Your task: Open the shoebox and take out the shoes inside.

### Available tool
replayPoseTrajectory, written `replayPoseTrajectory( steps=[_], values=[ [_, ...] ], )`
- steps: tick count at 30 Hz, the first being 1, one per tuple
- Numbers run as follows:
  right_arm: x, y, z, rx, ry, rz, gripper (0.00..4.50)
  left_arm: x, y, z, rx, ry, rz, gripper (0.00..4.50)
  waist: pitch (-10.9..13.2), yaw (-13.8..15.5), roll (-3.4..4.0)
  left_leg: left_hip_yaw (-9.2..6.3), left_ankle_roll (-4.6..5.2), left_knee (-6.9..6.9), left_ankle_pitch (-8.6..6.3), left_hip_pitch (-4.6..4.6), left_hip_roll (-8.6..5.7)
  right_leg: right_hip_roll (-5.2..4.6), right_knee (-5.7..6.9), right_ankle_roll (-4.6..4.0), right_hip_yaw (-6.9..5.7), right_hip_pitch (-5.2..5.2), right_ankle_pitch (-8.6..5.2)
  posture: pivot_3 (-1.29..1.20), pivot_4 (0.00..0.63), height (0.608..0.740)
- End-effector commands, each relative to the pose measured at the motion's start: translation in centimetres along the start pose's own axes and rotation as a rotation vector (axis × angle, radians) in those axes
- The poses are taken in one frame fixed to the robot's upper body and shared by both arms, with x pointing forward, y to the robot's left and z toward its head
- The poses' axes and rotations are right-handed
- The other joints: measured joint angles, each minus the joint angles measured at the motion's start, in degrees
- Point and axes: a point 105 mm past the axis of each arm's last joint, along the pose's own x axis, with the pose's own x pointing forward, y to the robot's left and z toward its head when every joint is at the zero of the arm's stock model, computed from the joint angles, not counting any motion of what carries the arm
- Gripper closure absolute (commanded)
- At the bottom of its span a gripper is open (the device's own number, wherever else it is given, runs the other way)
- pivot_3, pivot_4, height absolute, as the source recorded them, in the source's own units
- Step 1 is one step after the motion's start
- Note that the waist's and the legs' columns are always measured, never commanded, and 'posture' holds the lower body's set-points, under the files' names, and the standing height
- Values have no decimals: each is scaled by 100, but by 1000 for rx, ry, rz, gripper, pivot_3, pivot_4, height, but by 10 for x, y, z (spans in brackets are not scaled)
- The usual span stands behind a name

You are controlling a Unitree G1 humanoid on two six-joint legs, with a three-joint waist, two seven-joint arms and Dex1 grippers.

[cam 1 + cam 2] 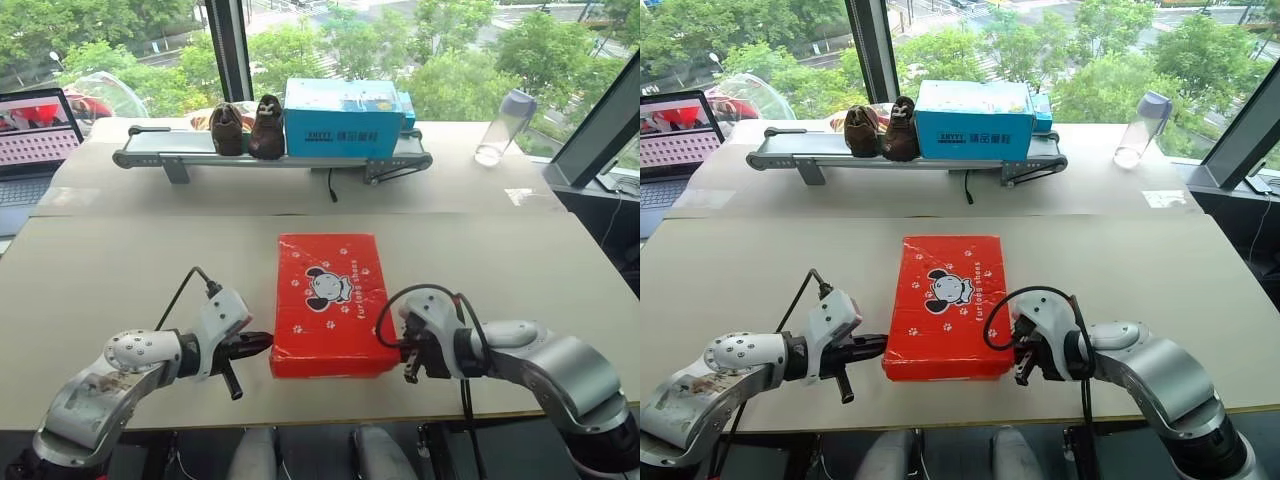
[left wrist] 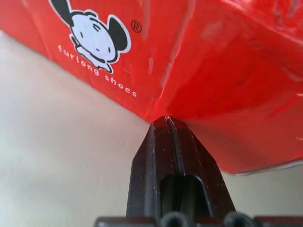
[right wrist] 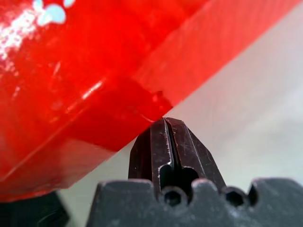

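Beyond my closed red shoebox (image 1: 325, 303), lying at the table's (image 1: 120, 300) near middle, a far rack (image 1: 190, 150) carries dark brown furry shoes (image 1: 248, 128) and a blue box (image 1: 343, 118); nothing blocks either arm. My left gripper (image 1: 262, 343) and right gripper (image 1: 404, 352), jaws pressed together and empty, angle inward and touch the box's near corners.

The shoebox (image 1: 328, 302) was glossy red card with a wrinkled, shiny film. The table (image 1: 120, 270) looked matt and smooth. The fingers (image 2: 175, 156) were hard black plastic. The bottle (image 1: 503, 127) was clear plastic; the far shoes (image 1: 248, 128) furry.
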Motion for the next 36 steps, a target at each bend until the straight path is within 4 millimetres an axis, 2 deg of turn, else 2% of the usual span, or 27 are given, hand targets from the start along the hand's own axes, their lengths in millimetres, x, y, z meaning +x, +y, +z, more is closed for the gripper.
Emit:
replayPoseTrajectory(
  steps=[1, 4, 7, 9, 12, 17, 20, 23, 24, 25, 29, 31, 34, 36],
  values=[
    [-4, -5, 2, -4, -20, -29, 4500, -2, 9, 11, 67, -32, 30, 4475, -1, 2, -1, 0, 0, 0, 0, 0, 0, 0, 0, -1, 0, 0, 0, 0, 150, 740],
    [-11, -38, -11, 5, 25, -151, 4500, -14, 54, 14, 103, -20, 207, 4475, -1, 38, -2, 0, 0, 0, 0, 1, 0, 0, 0, -2, -2, -1, 0, 0, 150, 740],
    [-27, -69, -25, -8, 71, -241, 4500, -33, 86, 21, 135, -34, 302, 4475, -2, 41, -3, 2, 3, 2, 2, 3, -2, -2, -8, -15, -1, 1, -7, 0, 150, 740],
    [-40, -87, -28, -23, 84, -293, 4500, -46, 99, 30, 135, -71, 320, 4475, -3, 42, -5, 3, 4, 2, 2, 3, -2, -2, -10, -14, 0, 2, -6, 0, 150, 740],
    [-55, -103, -18, -59, 38, -296, 4500, -64, 100, 55, 147, -152, 250, 4475, -8, 56, -13, 3, 4, 2, 2, 3, -1, -3, -10, -4, -2, 3, 2, 0, 150, 740],
    [-59, -92, 3, -166, -44, -136, 4500, -89, 87, 83, 193, -180, 115, 4475, -7, 64, -13, 4, 4, -3, 2, -2, 0, -2, -8, -1, -2, -4, -2, 0, 150, 740],
    [-58, -86, 16, -205, -84, -63, 4500, -105, 73, 94, 207, -143, 7, 3843, -4, 15, -13, 4, 4, -9, 2, -4, 3, 2, -3, -3, -2, -10, -4, 0, 150, 740],
    [-54, -82, 28, -238, -115, -19, 4500, -119, 64, 101, 224, -83, -49, 2676, -3, -33, -13, 5, 4, -7, 2, -2, 3, 1, -2, -3, -2, -8, -6, 0, 150, 740],
    [-52, -81, 31, -246, -121, -7, 4500, -124, 60, 104, 231, -63, -68, 2486, -2, -38, -15, 6, 4, -7, 2, -2, 4, 1, -2, -3, -2, -9, -6, 0, 150, 740],
    [-48, -81, 31, -255, -118, 0, 4500, -130, 57, 107, 239, -41, -86, 1975, -2, -42, -14, 5, 4, -7, 2, -2, 6, 2, -3, 2, -5, -9, -9, 0, 150, 740],
    [-37, -86, 26, -268, -82, 14, 4500, -146, 48, 115, 285, 50, -116, 743, 0, -38, -14, 8, 4, -8, 2, -2, 4, 0, -2, 5, -4, -12, -16, 0, 150, 740],
    [-29, -88, 26, -264, -81, 20, 4500, -153, 45, 125, 314, 64, -106, 81, 2, -24, -12, 8, 4, -10, 2, -3, 3, -1, -2, 2, -5, -12, -17, 0, 150, 740],
    [-15, -87, 20, -254, -75, 61, 4500, -158, 43, 146, 377, 21, -67, 29, 2, -20, -12, 8, 4, -7, 2, -3, 4, 0, 1, 8, -7, -12, -20, 0, 150, 740],
    [-10, -83, 26, -248, -110, 87, 4500, -160, 42, 154, 407, 3, -55, 29, 3, -19, -10, 9, 4, -5, 2, -3, 4, 1, 0, 31, -8, -10, -33, 0, 150, 740]
  ],
)
